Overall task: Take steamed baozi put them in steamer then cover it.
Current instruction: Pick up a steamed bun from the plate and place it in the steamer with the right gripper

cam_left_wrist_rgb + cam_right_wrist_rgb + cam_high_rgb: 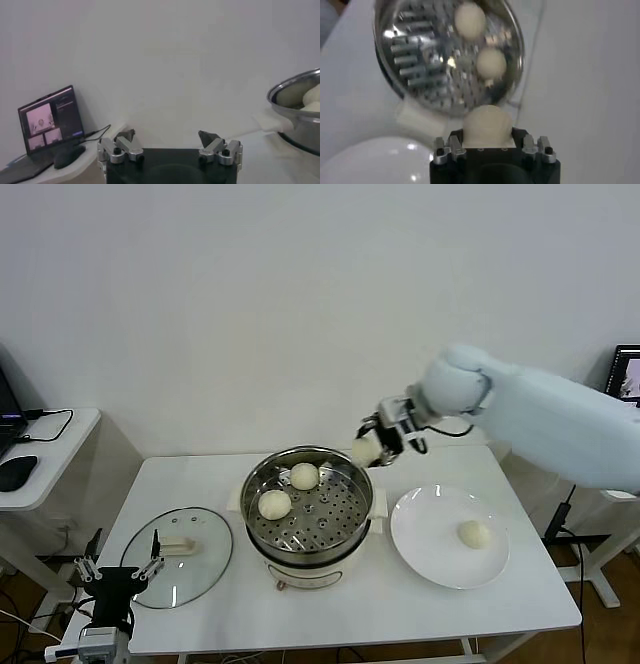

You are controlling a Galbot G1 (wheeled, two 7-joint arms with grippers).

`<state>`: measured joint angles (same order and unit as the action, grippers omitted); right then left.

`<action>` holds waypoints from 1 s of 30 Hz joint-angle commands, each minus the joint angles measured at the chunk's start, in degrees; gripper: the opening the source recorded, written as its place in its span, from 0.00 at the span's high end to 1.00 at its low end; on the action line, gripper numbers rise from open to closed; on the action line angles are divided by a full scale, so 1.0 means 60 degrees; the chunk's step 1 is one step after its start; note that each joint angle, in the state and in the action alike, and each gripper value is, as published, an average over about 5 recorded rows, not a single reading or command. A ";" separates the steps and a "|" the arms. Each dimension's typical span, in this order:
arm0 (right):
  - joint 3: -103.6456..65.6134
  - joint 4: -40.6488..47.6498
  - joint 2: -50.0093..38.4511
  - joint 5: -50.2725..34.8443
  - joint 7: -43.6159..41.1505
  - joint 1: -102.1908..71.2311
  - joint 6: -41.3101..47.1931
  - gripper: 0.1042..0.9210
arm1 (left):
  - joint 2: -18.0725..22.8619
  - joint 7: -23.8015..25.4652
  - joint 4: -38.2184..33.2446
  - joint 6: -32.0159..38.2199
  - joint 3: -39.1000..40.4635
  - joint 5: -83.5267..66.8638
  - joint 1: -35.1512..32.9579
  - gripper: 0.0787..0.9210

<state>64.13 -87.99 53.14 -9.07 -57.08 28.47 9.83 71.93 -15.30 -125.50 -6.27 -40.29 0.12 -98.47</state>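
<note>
R gripper (372, 442) clamped on baozi (361, 451) above steamer (308, 506) rim; L gripper (118, 569) spread apart, idle

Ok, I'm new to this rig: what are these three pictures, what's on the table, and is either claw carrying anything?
This is a two-armed robot. The wide picture comes from its head, looking down at a white table. The other two come from cameras on its wrists.

On the table stands the steamer with two baozi on its holed tray. A glass lid lies on the robot's left side. A white plate on its right holds one more bun.

The right claw is shut on a third baozi, held above the steamer's far right rim. The left claw is open, holds nothing and waits raised by the table's near left corner.
</note>
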 commanded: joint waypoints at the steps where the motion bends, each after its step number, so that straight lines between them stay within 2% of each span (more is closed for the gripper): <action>1: 0.1569 -0.0203 0.1580 0.0340 0.0059 0.0206 -0.1791 0.38 | 0.0033 0.0003 -0.0018 -0.0004 -0.0025 -0.0002 0.0003 0.12; 15: 0.1807 0.0409 0.2426 0.1840 0.0016 -0.0251 -0.3097 0.38 | 0.0194 -0.0028 0.0020 0.0010 -0.0133 -0.0075 0.0066 0.12; 23: 0.1871 0.0305 0.2501 0.1361 0.0040 -0.0247 -0.3032 0.37 | 0.0189 -0.0065 0.0123 0.0078 -0.0231 -0.0125 0.0052 0.12; 26: 0.1808 0.0211 0.2317 0.1246 0.0005 -0.0110 -0.2929 0.32 | 0.0192 -0.0063 0.0135 0.0080 -0.0211 -0.0122 0.0074 0.12; 30: 0.1593 0.0094 0.1775 0.1258 -0.0209 0.0326 -0.2804 0.19 | 0.0156 -0.0058 0.0127 0.0077 -0.0194 -0.0119 0.0098 0.12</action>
<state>74.14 -87.14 65.80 -1.51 -57.43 28.10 -6.17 72.93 -15.68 -124.75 -5.81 -41.43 -0.61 -97.87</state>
